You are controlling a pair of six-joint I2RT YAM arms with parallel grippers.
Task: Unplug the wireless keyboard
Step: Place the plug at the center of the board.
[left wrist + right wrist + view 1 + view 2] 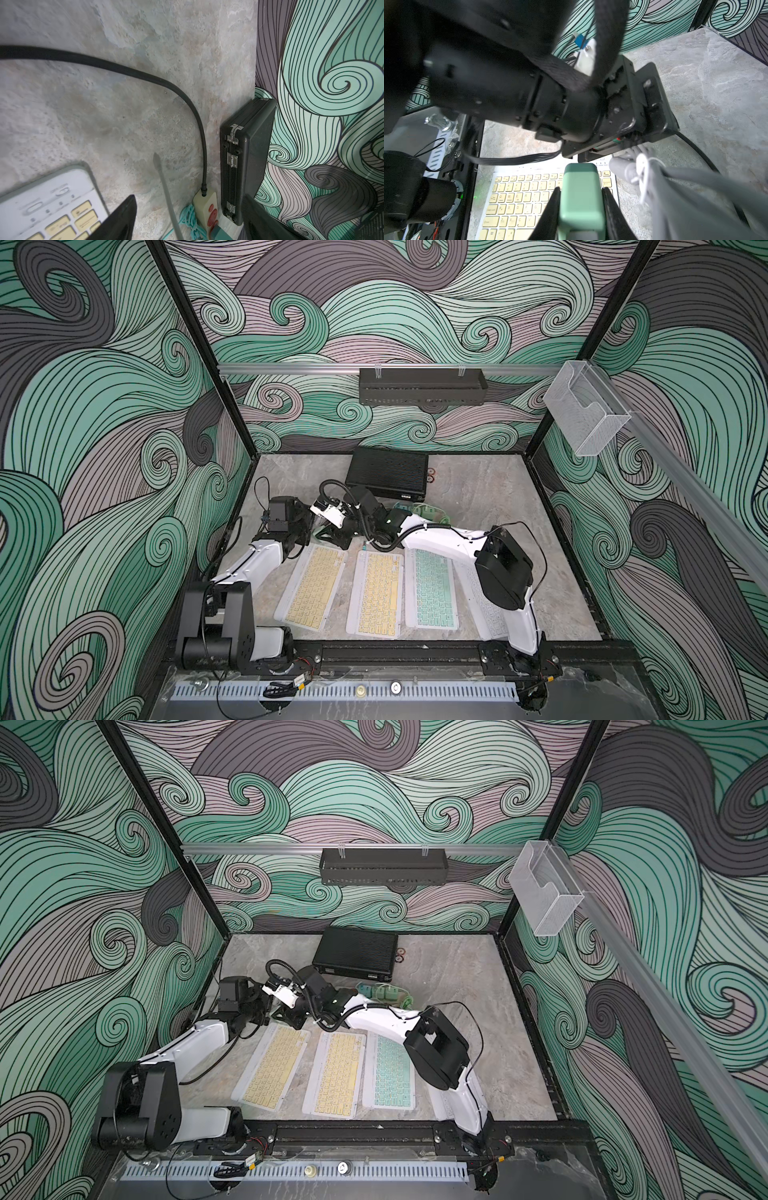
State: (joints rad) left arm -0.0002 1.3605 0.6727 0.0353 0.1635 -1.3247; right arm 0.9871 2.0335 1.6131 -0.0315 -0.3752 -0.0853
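In both top views the yellow keyboard (311,589) (272,1069) nearest 9 o'clock lies at about 7 o'clock on the table (519,510), with a black case (386,477) at 12 o'clock. My left wrist view shows my left end effector (189,199) open, its fingers wide with nothing clamped. A grey cable (164,182) ends between them, apart from the keyboard's corner (52,207). My right wrist view shows my right end effector (581,188) gripping a green plug (581,176), both fingers against its sides, with the keyboard's keys (519,199) showing behind it.
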